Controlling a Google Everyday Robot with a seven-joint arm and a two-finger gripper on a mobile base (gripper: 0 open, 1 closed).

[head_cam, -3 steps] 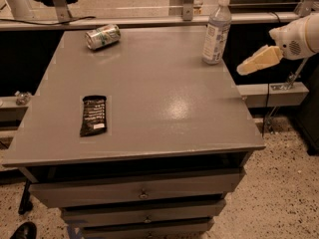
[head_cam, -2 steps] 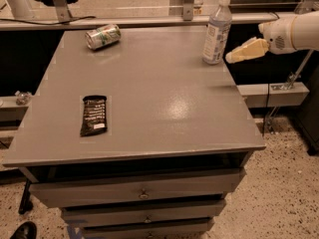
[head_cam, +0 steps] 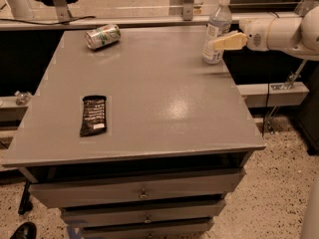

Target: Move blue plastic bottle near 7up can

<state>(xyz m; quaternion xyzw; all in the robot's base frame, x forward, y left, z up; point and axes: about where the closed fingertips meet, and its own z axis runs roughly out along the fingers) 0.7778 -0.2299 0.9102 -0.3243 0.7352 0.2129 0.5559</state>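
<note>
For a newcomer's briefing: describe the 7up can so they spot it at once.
On the grey table, look to the far left corner, across from the gripper by the blue plastic bottle. The 7up can lies there on its side, silver-green, unlike the flat black wrapper.

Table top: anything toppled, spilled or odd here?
The 7up can lies on its side at the far left. The blue plastic bottle stands upright, the gripper right beside it. No spill.

Grey table (head_cam: 149, 83) with drawers (head_cam: 99, 194) on speckled floor (head_cam: 279, 198).
</note>
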